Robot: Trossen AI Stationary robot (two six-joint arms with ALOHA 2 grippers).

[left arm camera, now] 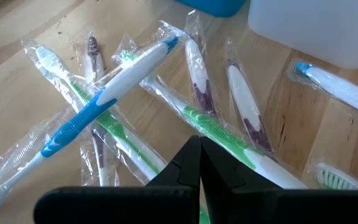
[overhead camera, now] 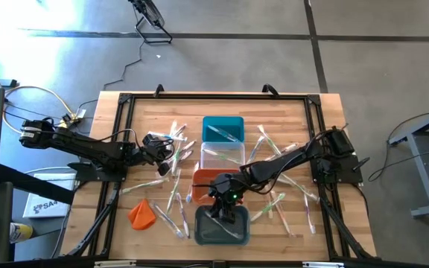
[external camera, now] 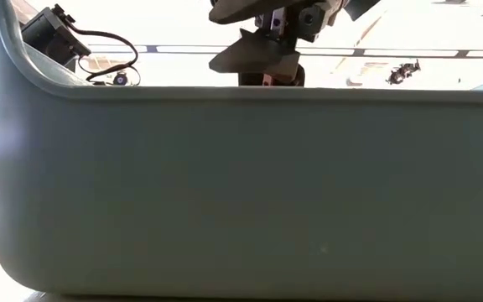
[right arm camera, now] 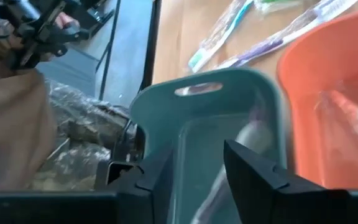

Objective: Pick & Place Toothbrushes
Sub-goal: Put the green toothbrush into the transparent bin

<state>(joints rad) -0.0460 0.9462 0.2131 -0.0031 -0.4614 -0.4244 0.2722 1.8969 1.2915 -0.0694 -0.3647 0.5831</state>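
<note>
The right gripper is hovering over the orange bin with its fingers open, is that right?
Not quite. The right gripper does have its fingers open, but it hangs over the grey bin, not the orange bin next to it. The high view shows this, and the right wrist view looks down into the grey bin.

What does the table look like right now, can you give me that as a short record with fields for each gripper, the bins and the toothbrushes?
right gripper: open, over the grey bin
grey bin contents: a wrapped toothbrush under the fingers
left gripper: shut, empty, over loose toothbrushes
bins: teal bin, clear bin, orange bin, grey bin, in one row
loose toothbrushes: scattered on both sides of the row
</note>
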